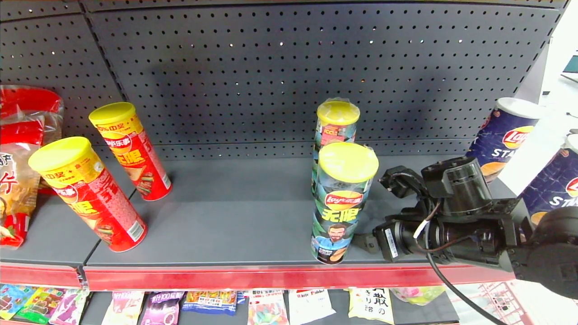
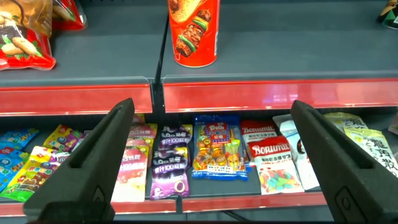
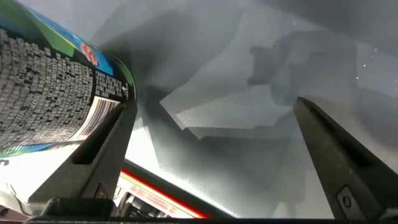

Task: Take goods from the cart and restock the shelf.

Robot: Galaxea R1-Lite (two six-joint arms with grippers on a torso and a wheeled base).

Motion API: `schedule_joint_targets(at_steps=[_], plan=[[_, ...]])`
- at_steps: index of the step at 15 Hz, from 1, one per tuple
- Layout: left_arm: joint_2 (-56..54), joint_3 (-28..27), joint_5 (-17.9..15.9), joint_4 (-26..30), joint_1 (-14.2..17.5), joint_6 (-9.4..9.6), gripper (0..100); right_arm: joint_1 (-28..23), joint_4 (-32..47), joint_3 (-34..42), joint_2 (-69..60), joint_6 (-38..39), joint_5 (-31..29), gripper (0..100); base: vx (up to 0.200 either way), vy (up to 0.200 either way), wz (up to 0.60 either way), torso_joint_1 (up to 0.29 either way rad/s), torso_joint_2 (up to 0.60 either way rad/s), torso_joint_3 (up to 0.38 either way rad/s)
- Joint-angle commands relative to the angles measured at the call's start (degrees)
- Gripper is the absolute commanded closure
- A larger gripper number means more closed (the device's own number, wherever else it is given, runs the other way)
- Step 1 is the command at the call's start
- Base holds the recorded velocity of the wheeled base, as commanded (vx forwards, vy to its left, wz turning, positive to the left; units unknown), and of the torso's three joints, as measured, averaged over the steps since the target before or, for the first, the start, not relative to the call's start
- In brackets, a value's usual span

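- shelf [image 1: 235, 212]: smooth, matt grey metal; perforated back panel [image 1: 271, 67]
- green can [image 1: 341, 212]: glossy printed wrap, yellow plastic lid [image 1: 348, 161]
- candy bags [image 2: 214, 146]: shiny film

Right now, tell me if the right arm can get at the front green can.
Probably yes: the open right tool is right beside the front can, low over the shelf, with nothing between them.

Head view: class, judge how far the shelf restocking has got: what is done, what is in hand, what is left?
Done: two green cans stand upright on the shelf, one behind the other. In hand: nothing. The right gripper is open beside the front can, and the left gripper is open too. Left: probably more goods, since bare shelf remains between these and the red cans.
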Motion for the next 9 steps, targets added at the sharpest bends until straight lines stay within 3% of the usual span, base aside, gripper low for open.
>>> schedule_joint_targets(at_steps=[1, 5, 8, 9], plan=[[0.1, 0.0, 0.0, 0.0, 0.0, -0.01, 0, 0.0, 0.0, 0.0, 0.2, 0.1, 0.1, 0, 0.0, 0.0, 0.0, 0.0, 0.0, 0.0], [0.1, 0.0, 0.0, 0.0, 0.0, -0.01, 0, -0.6, 0.0, 2.8, -3.9, 0.0, 0.0, 0, 0.0, 0.0, 0.0, 0.0, 0.0, 0.0], [0.1, 0.0, 0.0, 0.0, 0.0, -0.01, 0, -0.1, 0.6, 11.3, -21.5, -0.6, 1.7, 0, 0.0, 0.0, 0.0, 0.0, 0.0, 0.0], [0.1, 0.0, 0.0, 0.0, 0.0, -0.01, 0, -0.1, 0.6, 16.1, -30.3, -2.1, 6.2, 0, 0.0, 0.0, 0.0, 0.0, 0.0, 0.0]])
